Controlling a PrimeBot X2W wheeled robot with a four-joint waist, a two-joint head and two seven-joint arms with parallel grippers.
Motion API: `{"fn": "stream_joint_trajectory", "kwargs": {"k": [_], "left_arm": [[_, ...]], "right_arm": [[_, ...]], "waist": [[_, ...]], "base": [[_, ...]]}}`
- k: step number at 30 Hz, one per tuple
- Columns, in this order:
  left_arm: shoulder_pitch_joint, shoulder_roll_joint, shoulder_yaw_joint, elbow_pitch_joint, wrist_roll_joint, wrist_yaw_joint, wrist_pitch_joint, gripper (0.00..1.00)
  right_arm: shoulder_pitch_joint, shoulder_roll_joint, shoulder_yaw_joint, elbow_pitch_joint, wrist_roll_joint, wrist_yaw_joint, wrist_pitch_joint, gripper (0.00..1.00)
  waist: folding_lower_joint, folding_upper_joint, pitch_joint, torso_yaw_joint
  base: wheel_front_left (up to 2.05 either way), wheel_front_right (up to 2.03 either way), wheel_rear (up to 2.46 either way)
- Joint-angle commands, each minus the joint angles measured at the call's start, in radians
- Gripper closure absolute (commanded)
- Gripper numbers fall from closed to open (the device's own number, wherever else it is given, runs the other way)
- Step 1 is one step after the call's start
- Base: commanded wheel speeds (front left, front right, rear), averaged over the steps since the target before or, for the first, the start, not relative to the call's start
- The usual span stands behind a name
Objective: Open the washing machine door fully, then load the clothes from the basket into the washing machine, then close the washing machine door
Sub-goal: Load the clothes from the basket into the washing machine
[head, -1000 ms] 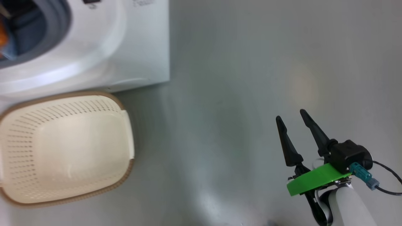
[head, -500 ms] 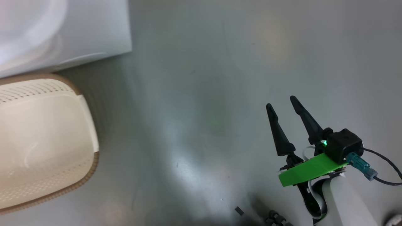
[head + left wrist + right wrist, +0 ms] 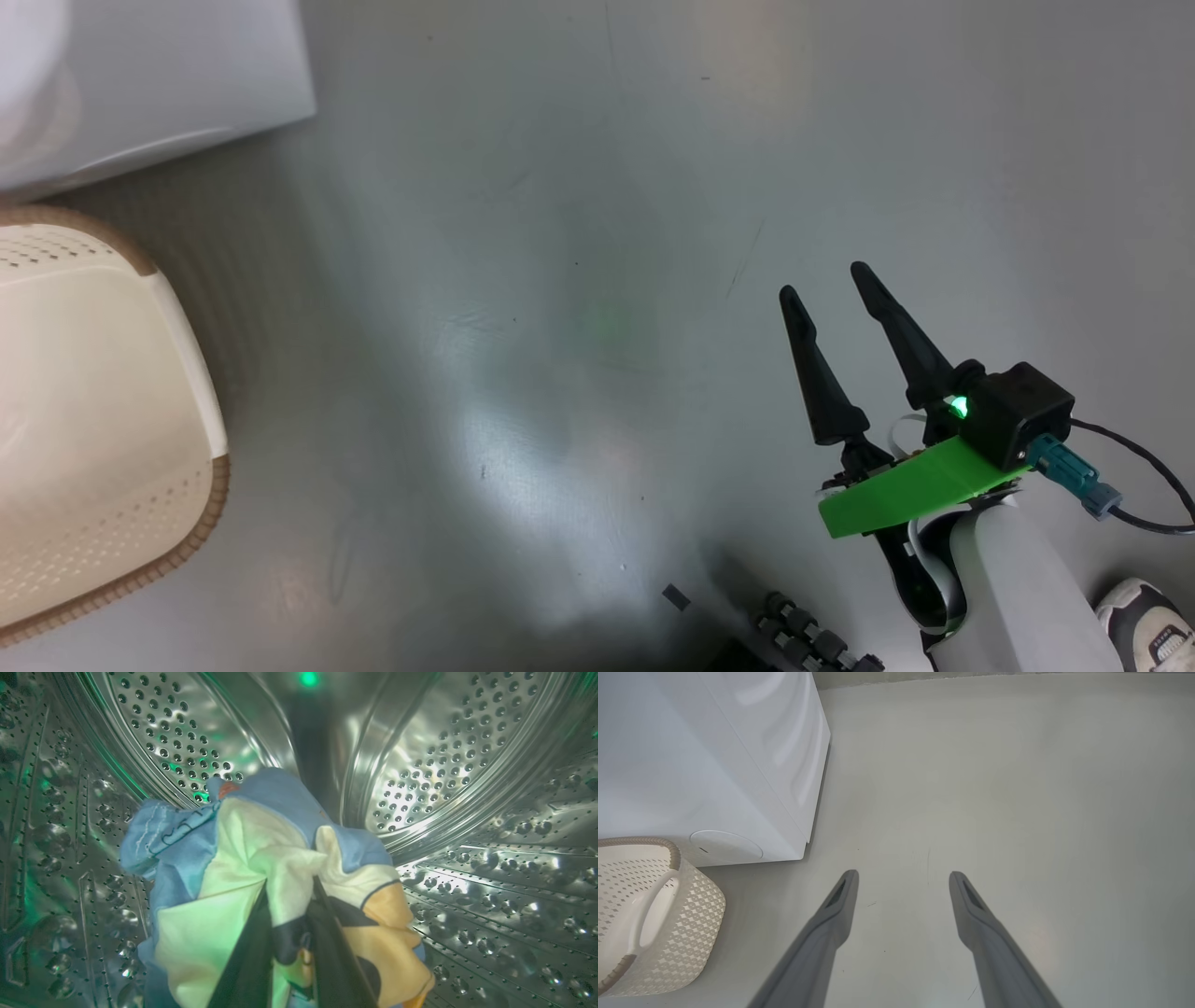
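Observation:
In the left wrist view my left gripper [image 3: 290, 891] is deep inside the washing machine's perforated steel drum [image 3: 420, 742]. Its dark fingers are shut on the clothes [image 3: 243, 858], a bunch of light blue, cream and orange fabric. The white washing machine [image 3: 140, 84] is at the head view's top left, and the cream basket [image 3: 201, 523] stands on the floor in front of it with no clothes in the part I see. My right gripper [image 3: 823, 283] hangs open over bare floor, right of the basket [image 3: 691, 905] and washing machine [image 3: 714, 765]. The washing machine door is out of view.
Smooth grey floor [image 3: 560, 280] spreads between the washer and my right arm. A white shoe [image 3: 1144, 621] shows at the head view's lower right corner. A dark ribbed part [image 3: 803, 639] sits at the bottom edge.
The head camera has swung right, so the washer and basket slid toward the picture's left edge. A shoe has come into view. The right gripper stays open.

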Motion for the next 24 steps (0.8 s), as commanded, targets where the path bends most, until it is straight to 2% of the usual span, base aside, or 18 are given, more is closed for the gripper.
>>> {"fn": "stream_joint_trajectory", "kwargs": {"k": [1,4,5,6,14,24], "left_arm": [[-0.019,0.058,0.003,-0.003,-0.006,-0.003,-0.009,1.00],[-0.034,0.062,-0.017,0.024,-0.011,-0.003,-0.015,1.00],[-0.038,0.065,-0.023,0.032,-0.009,-0.003,-0.018,0.53],[-0.043,0.068,-0.027,0.041,-0.006,-0.003,-0.021,0.00],[-0.050,0.051,-0.046,0.068,-0.014,-0.003,-0.030,0.00],[0.048,0.023,-0.051,-0.010,-0.055,-0.003,-0.032,0.00]], "right_arm": [[0.018,-0.003,0.017,-0.018,0.013,0.002,-0.012,0.00],[0.015,-0.003,0.015,-0.017,0.015,0.002,-0.012,0.00],[0.014,-0.003,0.015,-0.016,0.015,0.002,-0.012,0.00],[0.013,-0.003,0.014,-0.016,0.015,0.002,-0.012,0.00],[0.006,-0.003,0.000,-0.011,0.006,0.002,-0.012,0.00],[0.011,-0.003,-0.026,-0.006,-0.034,0.002,-0.012,0.00]], "waist": [[0.0000,0.0000,0.006,-0.006],[0.0000,0.0000,0.009,-0.008],[0.0000,0.0000,0.009,-0.008],[0.0000,0.0000,0.009,-0.008],[0.0000,0.0000,-0.006,0.004],[0.0000,0.0000,-0.071,0.044]], "base": [[0.00,0.00,0.00],[0.00,0.00,0.00],[0.00,0.00,0.00],[0.00,0.00,0.00],[0.00,0.00,0.00],[0.00,0.00,0.00]]}}
